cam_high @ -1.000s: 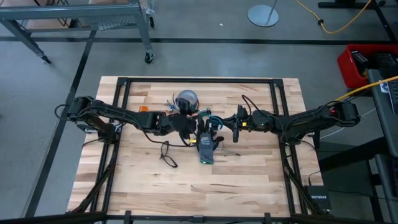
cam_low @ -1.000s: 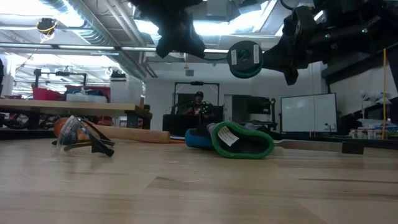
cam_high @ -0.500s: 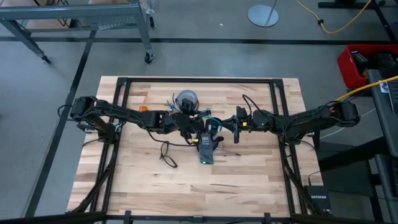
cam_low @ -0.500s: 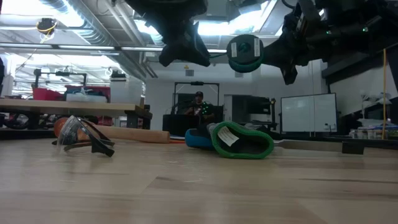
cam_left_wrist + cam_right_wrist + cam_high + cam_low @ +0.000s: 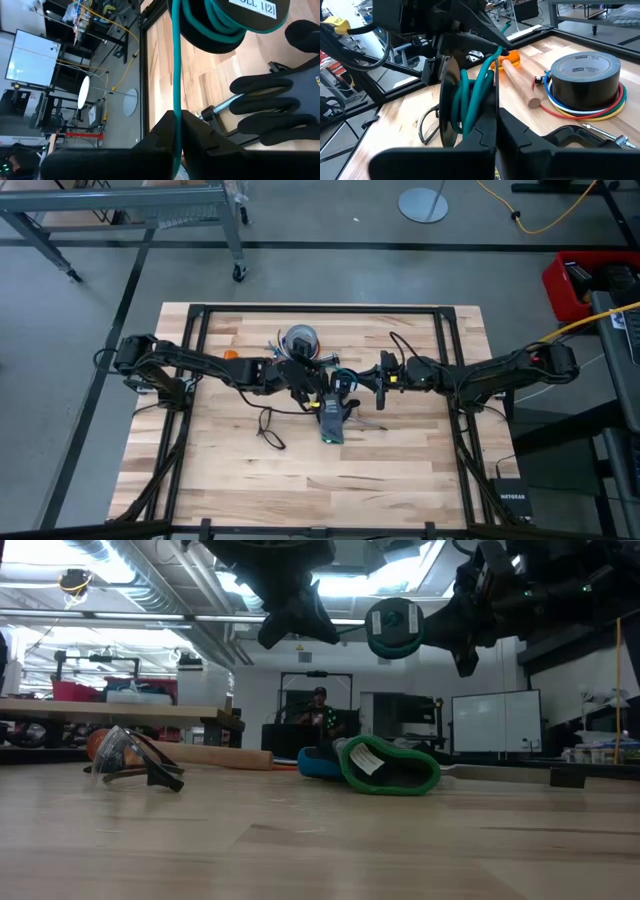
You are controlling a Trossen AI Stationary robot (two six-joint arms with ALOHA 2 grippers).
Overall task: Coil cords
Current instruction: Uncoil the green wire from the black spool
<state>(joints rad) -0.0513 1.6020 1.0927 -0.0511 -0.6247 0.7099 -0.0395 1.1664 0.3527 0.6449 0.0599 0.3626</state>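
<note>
Left gripper [image 5: 175, 131]: fingers are pinching the teal cord [image 5: 175, 65], which is running taut up to the spool [image 5: 234, 20].
Right gripper [image 5: 492, 125]: fingers are clamping the black spool [image 5: 451, 105] upright by its rim.
Spool position: hanging above the table [image 5: 400, 470], over the work glove [image 5: 331, 416].

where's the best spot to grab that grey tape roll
Its wall, from straight above. The tape roll lies flat with its core open upward, so one finger can drop inside the core and the other outside, closing above the coloured wire loops that ring its base.
</note>
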